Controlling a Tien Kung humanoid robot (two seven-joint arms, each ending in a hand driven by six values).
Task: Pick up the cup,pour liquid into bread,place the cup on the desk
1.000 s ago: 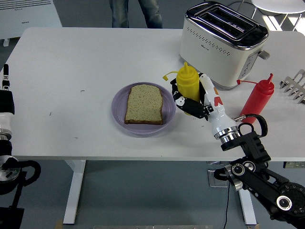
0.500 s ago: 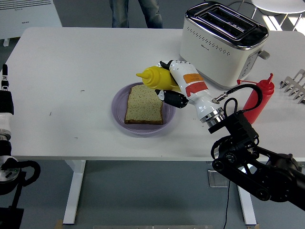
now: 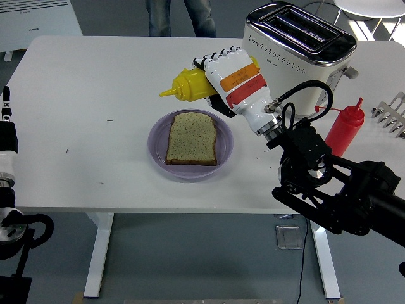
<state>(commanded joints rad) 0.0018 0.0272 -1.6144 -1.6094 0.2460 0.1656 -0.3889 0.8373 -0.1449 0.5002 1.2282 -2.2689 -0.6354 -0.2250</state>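
My right hand point(image 3: 221, 76) is shut on a yellow squeeze bottle point(image 3: 188, 86), which it holds tipped on its side above the table. The bottle's nozzle points left and slightly down, just beyond the far edge of the purple plate point(image 3: 159, 142). A slice of bread point(image 3: 192, 138) lies flat on that plate, below and in front of the bottle. No liquid is visible coming from the nozzle. My left arm point(image 3: 7, 152) rests at the left edge of the picture, off the table.
A white toaster point(image 3: 304, 54) stands at the back right, just behind my right hand. A red squeeze bottle point(image 3: 345, 130) stands upright to the right, with a metal rack point(image 3: 392, 113) at the right edge. A person's legs point(image 3: 180, 16) show beyond the far side.
My right hand has lifted the yellow bottle off the table, carried it left and up, and tipped it from upright onto its side, nozzle pointing left above the plate.
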